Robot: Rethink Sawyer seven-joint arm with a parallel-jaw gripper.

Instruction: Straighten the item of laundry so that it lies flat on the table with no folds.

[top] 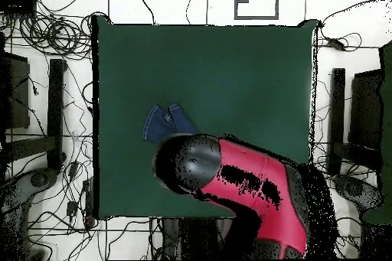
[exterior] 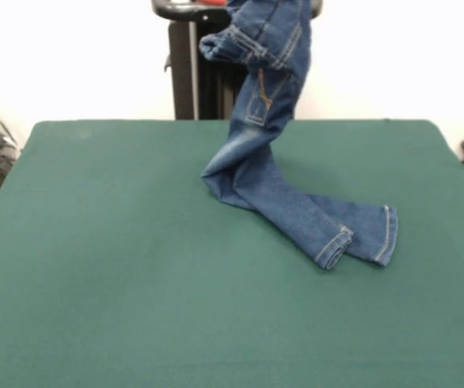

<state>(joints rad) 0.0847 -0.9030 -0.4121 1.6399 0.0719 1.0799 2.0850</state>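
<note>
The jeans (exterior: 258,166) hang from above the front view's top edge. Their waist and a back pocket are raised in the air. The legs run down onto the green table (exterior: 94,259) and trail toward the right, ending in two hemmed cuffs (exterior: 361,234) side by side. In the overhead view only the leg ends of the jeans (top: 164,124) show, poking out from under the red and black arm (top: 245,185). The arm covers the gripper there, and the front view cuts it off at the top. What holds the waist is hidden.
The black pedestal (exterior: 193,73) stands behind the table's far edge, just left of the hanging jeans. In the overhead view, cables and stands (top: 57,112) lie on the floor around the table (top: 230,66).
</note>
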